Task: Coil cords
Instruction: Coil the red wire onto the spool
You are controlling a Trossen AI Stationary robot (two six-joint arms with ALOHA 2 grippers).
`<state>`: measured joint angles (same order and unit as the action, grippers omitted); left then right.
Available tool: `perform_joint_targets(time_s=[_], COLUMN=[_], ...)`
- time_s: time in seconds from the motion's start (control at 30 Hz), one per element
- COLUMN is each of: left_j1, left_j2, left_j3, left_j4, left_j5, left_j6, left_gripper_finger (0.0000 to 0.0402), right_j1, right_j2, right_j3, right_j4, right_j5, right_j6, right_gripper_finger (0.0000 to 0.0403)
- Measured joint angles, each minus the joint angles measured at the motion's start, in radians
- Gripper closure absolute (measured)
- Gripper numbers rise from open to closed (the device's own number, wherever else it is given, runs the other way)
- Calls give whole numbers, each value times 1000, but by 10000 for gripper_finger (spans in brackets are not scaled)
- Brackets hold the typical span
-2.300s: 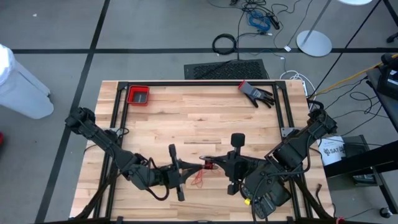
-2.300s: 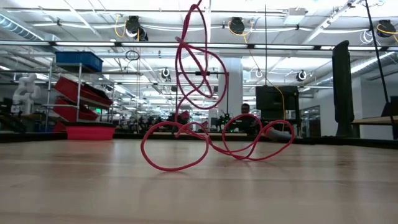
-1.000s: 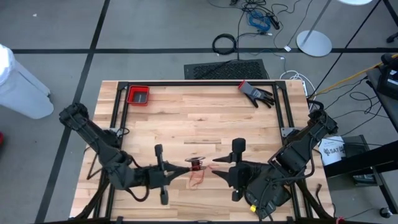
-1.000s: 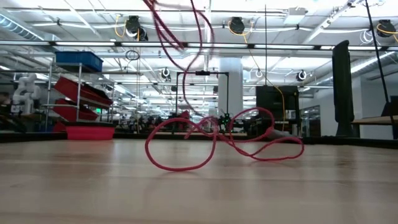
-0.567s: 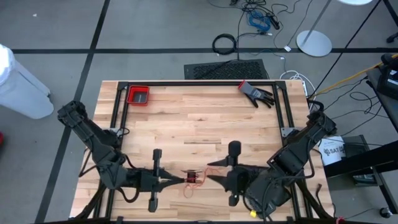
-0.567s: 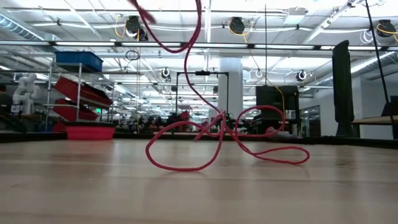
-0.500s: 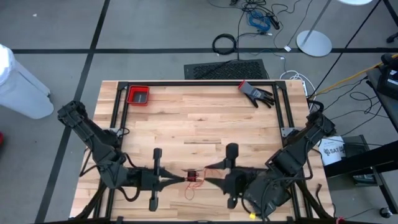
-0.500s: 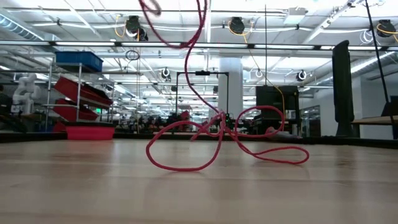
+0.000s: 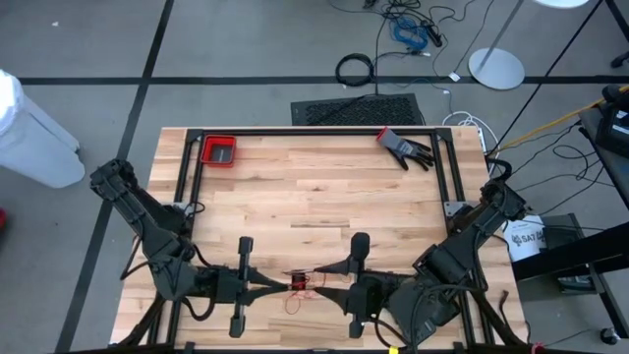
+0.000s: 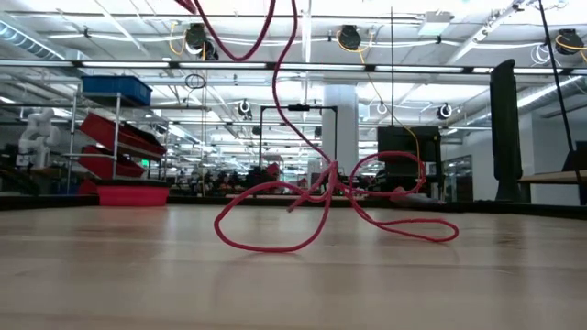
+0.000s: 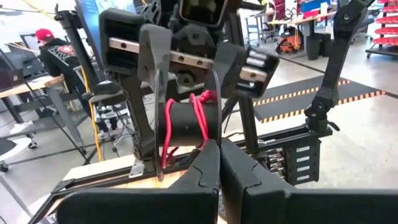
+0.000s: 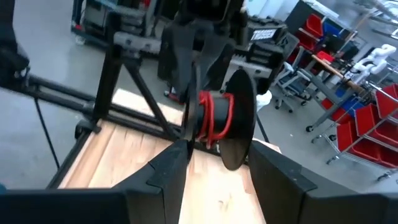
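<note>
Mid-winding: left gripper (image 9: 278, 284) is pinched on the spool (image 12: 231, 118) at the near edge, right gripper (image 9: 324, 288) part open around it. Cord (image 10: 303, 215) trails loose below; next it needs feeding on.

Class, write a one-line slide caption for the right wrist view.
Open right gripper faces a black spool wound with red cord.
</note>
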<state>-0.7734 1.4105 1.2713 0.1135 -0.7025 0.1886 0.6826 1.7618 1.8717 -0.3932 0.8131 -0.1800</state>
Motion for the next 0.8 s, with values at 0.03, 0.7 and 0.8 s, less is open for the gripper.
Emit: perform_joint_targets(time_s=[0.03, 0.7, 0.8], left_j1=[1, -5, -6], left_j2=[0, 3, 4], left_j3=[0, -1, -2], left_j4=[-1, -24, -23], left_j5=[5, 26, 31], left_j6=[0, 8, 8], left_gripper_finger=[401, 401, 401], right_j1=[-1, 46, 55], right_j2=[0, -31, -36], right_j3=[0, 0, 1], right_j4=[4, -6, -10], right_j5=[0, 0, -1], right_j6=[5, 8, 23], right_gripper_finger=[248, 248, 248])
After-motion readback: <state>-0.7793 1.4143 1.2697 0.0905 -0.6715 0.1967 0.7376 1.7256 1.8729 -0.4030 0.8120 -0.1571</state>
